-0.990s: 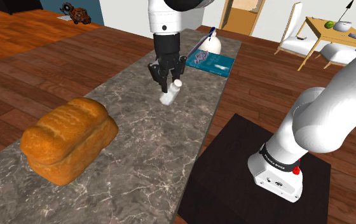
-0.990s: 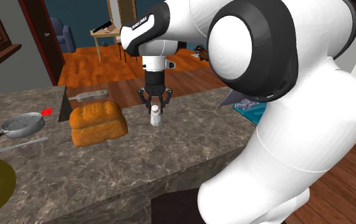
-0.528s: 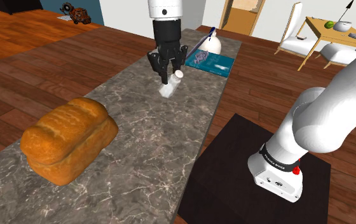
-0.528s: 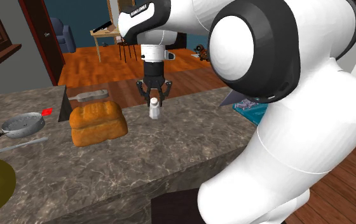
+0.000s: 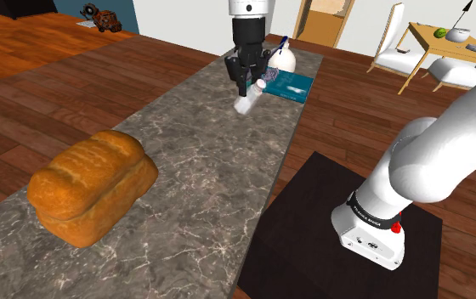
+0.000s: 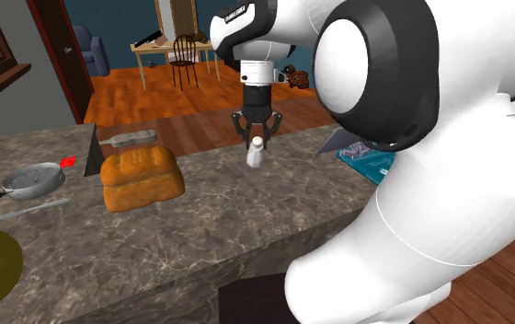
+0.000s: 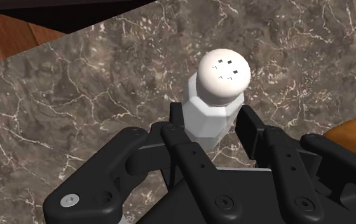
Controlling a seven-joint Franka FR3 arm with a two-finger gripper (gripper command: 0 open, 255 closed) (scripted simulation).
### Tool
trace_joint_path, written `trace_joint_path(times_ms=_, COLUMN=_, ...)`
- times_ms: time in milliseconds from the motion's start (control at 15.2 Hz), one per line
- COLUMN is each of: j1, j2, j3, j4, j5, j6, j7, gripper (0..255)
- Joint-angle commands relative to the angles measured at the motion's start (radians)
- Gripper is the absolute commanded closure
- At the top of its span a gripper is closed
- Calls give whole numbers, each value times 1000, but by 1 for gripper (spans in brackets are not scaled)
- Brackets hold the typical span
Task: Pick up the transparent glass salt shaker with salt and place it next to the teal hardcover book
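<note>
Jaws are clamped on the salt shaker (image 7: 216,102), holding it tilted above the bench (image 5: 185,161), so it can travel to the book (image 5: 291,83) nearby.

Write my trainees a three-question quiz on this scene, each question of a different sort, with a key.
1. True or false: the gripper is shut on the white salt shaker.
2. Which thing lies on the marble counter at the shoulder view's lower left? A) a loaf of bread B) a kettle C) a laptop
3. Fill the gap: the shaker is held close to the ___ book.
Key: 1 true; 2 A; 3 teal.
</note>
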Motion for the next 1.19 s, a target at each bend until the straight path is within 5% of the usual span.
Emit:
trace_joint_path(times_ms=0, j1=-21, j2=-19, j3=-31, j4=-20, j5=-15, j6=-4, j7=-50, gripper=255)
trace_joint_path(times_ms=1122, j1=-200, j2=68, j3=-285, j4=75, j5=-157, j6=-25, j7=-449, gripper=255)
